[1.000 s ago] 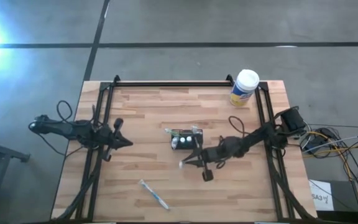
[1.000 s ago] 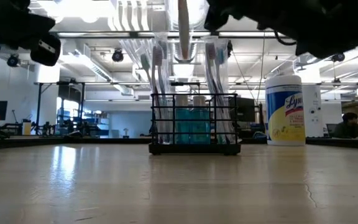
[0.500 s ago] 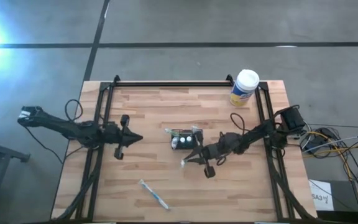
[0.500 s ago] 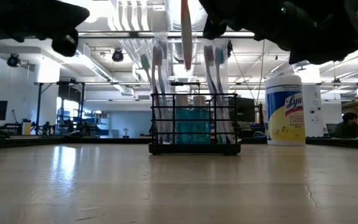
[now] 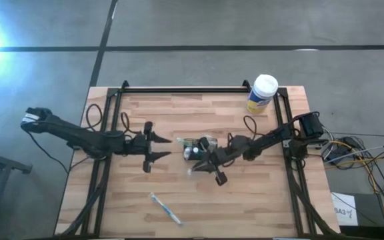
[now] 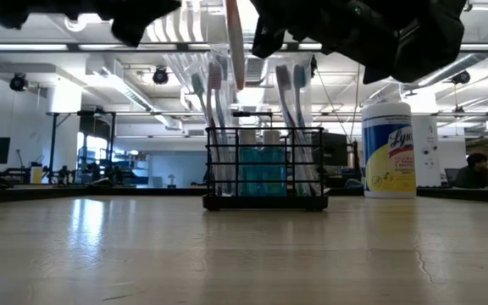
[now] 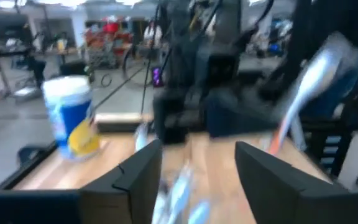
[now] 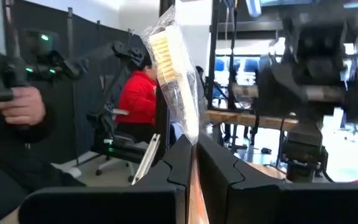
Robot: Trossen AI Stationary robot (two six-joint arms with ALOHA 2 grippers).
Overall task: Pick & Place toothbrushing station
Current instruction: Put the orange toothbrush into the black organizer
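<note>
The toothbrushing station (image 5: 195,148), a small black mesh caddy (image 6: 265,169), stands on its base at mid-table, with several toothbrushes and teal bottles sticking up out of it. My right gripper (image 5: 202,163) hovers just on its near side, shut on a wrapped toothbrush (image 8: 169,62) that shows in the low view as an upright toothbrush (image 6: 234,47) above the caddy's left end. My left gripper (image 5: 165,147) is level and open, a short way to the caddy's left, with nothing between its fingers (image 7: 135,177). My right gripper pinches the toothbrush's handle (image 8: 193,163) between its two fingers, reaching in about level from the table's right side, with the fingers across the handle. The brush stands nearly upright and clear of the table. Its wrapped bristle head (image 8: 165,50) is up and its orange end (image 6: 235,80) hangs below.
A white-capped, yellow-labelled canister (image 5: 262,93) stands at the far right corner. Another wrapped toothbrush (image 5: 165,208) lies flat near the table's near edge. Black frame rails run along the left, right and far sides. People sit in the room beyond the table.
My left gripper has risen and travelled toward the table's right, up to the caddy, and its fingers have opened. My right gripper has shifted a little toward the caddy and rolled slightly, so the held toothbrush has moved left and tipped a bit.
</note>
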